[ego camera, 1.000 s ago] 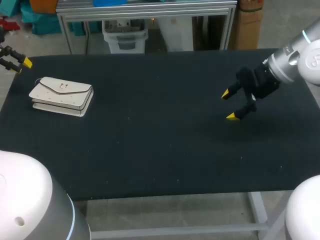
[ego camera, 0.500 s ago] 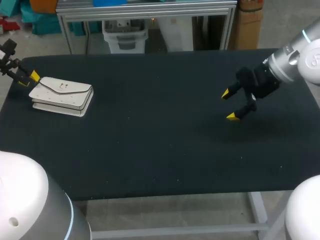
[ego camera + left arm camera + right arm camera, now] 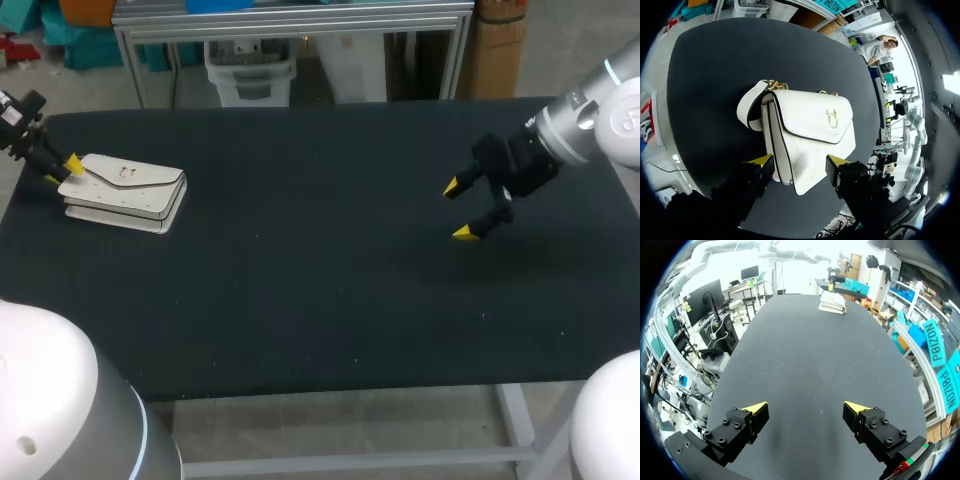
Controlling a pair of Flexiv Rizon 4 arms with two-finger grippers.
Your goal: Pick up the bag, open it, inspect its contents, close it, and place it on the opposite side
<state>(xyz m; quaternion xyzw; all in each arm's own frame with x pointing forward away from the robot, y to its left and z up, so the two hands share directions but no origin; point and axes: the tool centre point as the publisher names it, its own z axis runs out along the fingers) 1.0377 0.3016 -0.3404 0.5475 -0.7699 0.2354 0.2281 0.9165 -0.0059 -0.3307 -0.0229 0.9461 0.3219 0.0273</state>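
Straddling bag (image 3: 807, 135) end w/ L gripper (image 3: 800, 161), spread; R gripper (image 3: 458, 210) well apart

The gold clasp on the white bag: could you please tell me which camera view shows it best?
The left wrist view: the clasp sits close and plain on the flap of the bag. The head view shows it only as a tiny mark; in the right wrist view the bag is far off, its clasp indiscernible.
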